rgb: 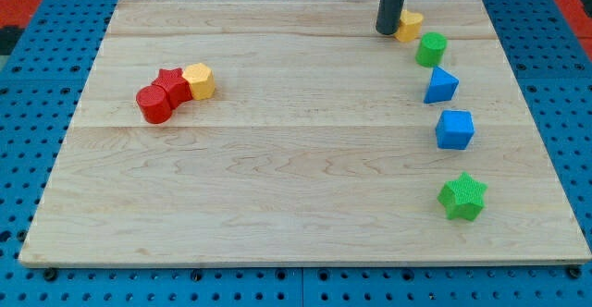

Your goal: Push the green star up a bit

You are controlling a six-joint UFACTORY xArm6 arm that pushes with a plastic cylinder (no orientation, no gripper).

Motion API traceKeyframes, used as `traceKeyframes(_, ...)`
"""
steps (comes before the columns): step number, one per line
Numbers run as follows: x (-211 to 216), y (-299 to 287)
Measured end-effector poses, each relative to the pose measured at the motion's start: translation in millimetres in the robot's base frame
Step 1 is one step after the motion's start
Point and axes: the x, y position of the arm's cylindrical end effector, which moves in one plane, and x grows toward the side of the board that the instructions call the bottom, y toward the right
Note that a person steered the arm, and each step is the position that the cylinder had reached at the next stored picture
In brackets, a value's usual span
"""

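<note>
The green star [462,197] lies near the board's lower right. My tip [388,30] is at the view's top right, touching the left side of a yellow block [410,25], far above the star. A column of blocks runs between them: a green round block [430,49], a blue triangle [440,86] and a blue cube [454,128], the cube just above the star.
At the view's left a red cylinder [154,104], a red star [170,85] and a yellow hexagon [199,81] sit pressed together in a row. The wooden board [277,178] rests on a blue pegboard; its right edge is close to the star.
</note>
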Motion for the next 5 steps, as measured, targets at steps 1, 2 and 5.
traceKeyframes(1, -2, 22)
traceKeyframes(2, -2, 52)
traceKeyframes(5, 53, -12)
